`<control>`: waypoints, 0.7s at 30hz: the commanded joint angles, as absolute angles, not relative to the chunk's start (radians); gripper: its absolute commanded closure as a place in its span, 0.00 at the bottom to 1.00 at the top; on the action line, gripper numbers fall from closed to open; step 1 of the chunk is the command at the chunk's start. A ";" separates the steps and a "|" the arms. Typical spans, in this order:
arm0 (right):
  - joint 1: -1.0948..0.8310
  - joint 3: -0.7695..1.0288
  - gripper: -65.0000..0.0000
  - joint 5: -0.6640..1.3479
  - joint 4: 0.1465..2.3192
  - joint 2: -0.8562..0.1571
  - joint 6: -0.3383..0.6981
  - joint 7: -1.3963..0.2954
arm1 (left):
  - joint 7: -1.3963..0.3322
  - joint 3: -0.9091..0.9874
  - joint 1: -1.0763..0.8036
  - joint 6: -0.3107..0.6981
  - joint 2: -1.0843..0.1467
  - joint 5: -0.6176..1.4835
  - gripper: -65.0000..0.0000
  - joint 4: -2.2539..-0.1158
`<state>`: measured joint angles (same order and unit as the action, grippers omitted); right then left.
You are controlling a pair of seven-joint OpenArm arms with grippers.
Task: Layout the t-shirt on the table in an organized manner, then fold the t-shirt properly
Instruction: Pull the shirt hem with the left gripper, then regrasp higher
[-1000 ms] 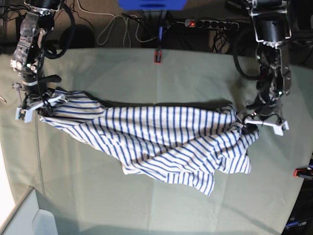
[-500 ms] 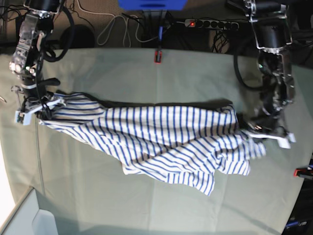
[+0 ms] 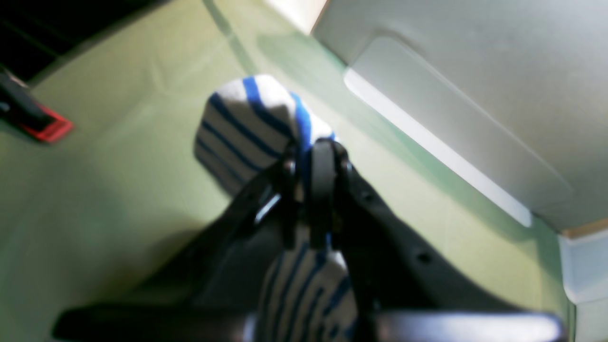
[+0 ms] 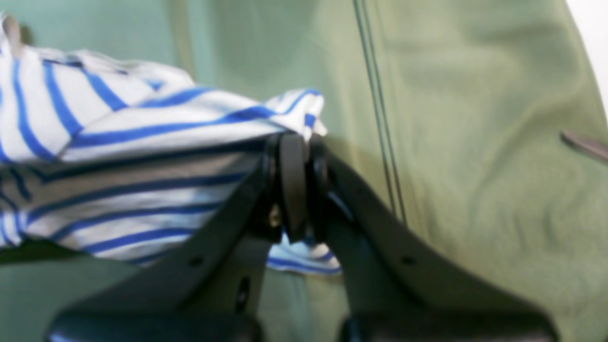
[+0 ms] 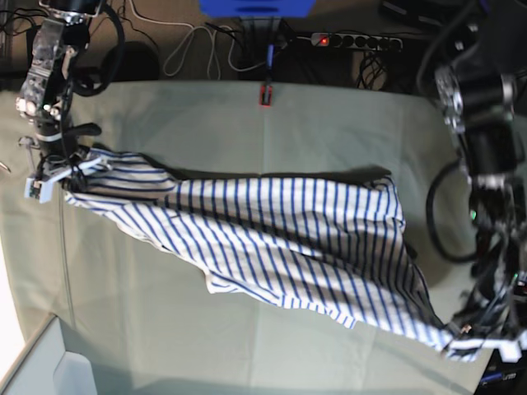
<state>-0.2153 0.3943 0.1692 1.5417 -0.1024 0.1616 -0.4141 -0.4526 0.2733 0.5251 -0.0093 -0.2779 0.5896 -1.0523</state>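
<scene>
Both grippers clamped on t-shirt: left gripper pinching a corner at near right, right gripper pinching an edge at far left. Risk: thin pinch slipping under tension, or cloth dragging off table edge. Striped white-blue, stretched diagonally across table, wrinkled, partly doubled over.

Beyond the far edge, a dark floor carries loose white cables, a power strip with a red light, and a blue object.
</scene>
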 commanded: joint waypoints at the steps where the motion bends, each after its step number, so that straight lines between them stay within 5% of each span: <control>1: -0.213 0.398 1.00 0.176 1.563 -0.114 0.150 -0.386 | -0.415 0.246 0.622 0.002 -0.286 0.596 1.00 -1.015; 7: -0.232 0.398 1.00 0.176 1.577 -0.107 0.150 -0.392 | -0.285 0.085 0.875 0.001 -0.254 0.598 0.96 -0.572; 10: -0.234 0.394 1.00 0.177 1.595 -0.105 0.150 -0.394 | -0.251 0.054 0.906 0.001 -0.249 0.604 0.74 -0.498; 15: -0.232 0.394 1.00 0.177 1.603 -0.105 0.150 -0.394 | -0.252 0.053 0.785 0.004 -0.251 0.605 0.30 -0.622; 21: -0.222 0.390 1.00 0.177 1.598 -0.105 0.150 -0.394 | -0.252 0.062 0.424 -0.004 -0.277 0.605 0.27 -1.056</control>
